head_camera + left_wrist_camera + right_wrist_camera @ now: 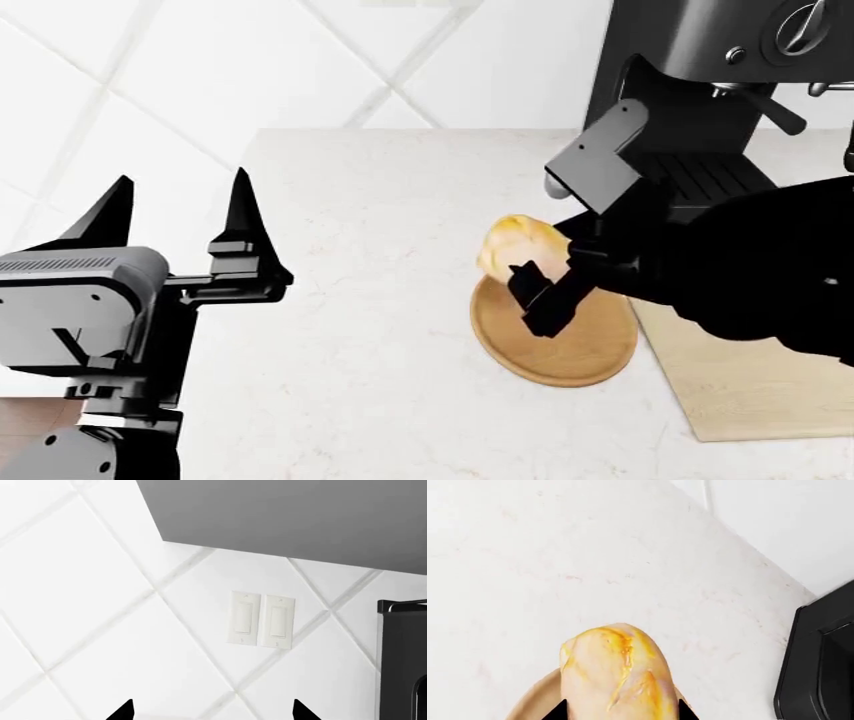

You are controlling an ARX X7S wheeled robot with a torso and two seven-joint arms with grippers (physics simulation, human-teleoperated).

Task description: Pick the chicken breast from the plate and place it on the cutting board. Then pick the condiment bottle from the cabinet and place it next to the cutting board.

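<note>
Head view: my right hand [530, 282] is closed round the chicken breast [518, 246], which sits at the plate's [574, 355] far rim, probably just lifted, tho I can't tell if it's clear of the wood. Cutting board [747, 385] lies just beside that hand, on the counter [360, 340], nothing on it yet. Left hand [180, 215] hangs wide, empty, well apart. So step 1 underway; bottle not in view, cabinet seen in left wrist view. No readable labels or writing anywhere.

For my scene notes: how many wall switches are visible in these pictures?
2. Two white rectangular rocker switches sit side by side on the white tiled wall, one and its neighbour, below the grey cabinet. Others may be out of view.
</note>
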